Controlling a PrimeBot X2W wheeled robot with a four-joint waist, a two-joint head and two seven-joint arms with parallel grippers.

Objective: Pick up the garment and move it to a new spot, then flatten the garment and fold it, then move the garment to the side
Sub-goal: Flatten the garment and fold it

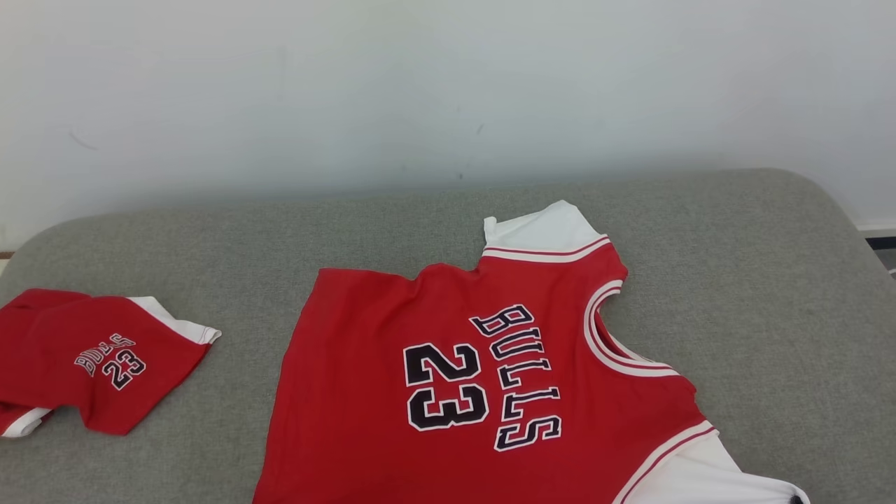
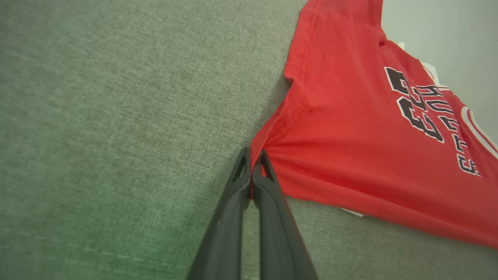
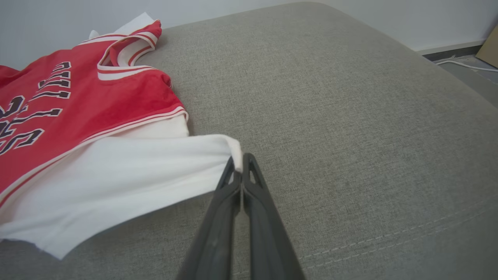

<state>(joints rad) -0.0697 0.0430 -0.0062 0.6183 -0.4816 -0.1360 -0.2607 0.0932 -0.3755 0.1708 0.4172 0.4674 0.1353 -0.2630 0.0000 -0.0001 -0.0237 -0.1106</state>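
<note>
Flattening step, by the look of it: jersey (image 1: pixel 350 392) spread print-up on the sofa (image 1: pixel 735 266), mid-width and reaching the near edge, collar toward the right end, gripped at two opposite points. Left pincer (image 2: pixel 255 153) clamped tight on the red hem corner (image 2: pixel 272 136), cloth gathered into small creases at the bite. Right pincer (image 3: pixel 241 160) likewise closed, on the edge of the white sleeve (image 3: pixel 136 167), which is drawn out to a point toward it. No fold made yet, and the move to the side not begun.

Next, probably: draw both grips apart evenly, low over the seat, until the creases at hem and sleeve go out. Then lower, let go, and take new holds for the fold. Worth watching: thin knit cloth, likely to stretch or slip out of a narrow bite if pulled hard, and the far sleeve lies partly tucked, so may need its own tug.

Sofa covered in grey woven fabric, rounded far corners, a stitched seam near the front edge. Smaller red garment (image 1: pixel 91 357) with the same print, bunched at the left end, well apart from the jersey. Plain pale wall (image 1: pixel 420 84) right behind, lightly scuffed. Past the right end, a strip of floor with a white cable (image 3: pixel 467 65).
</note>
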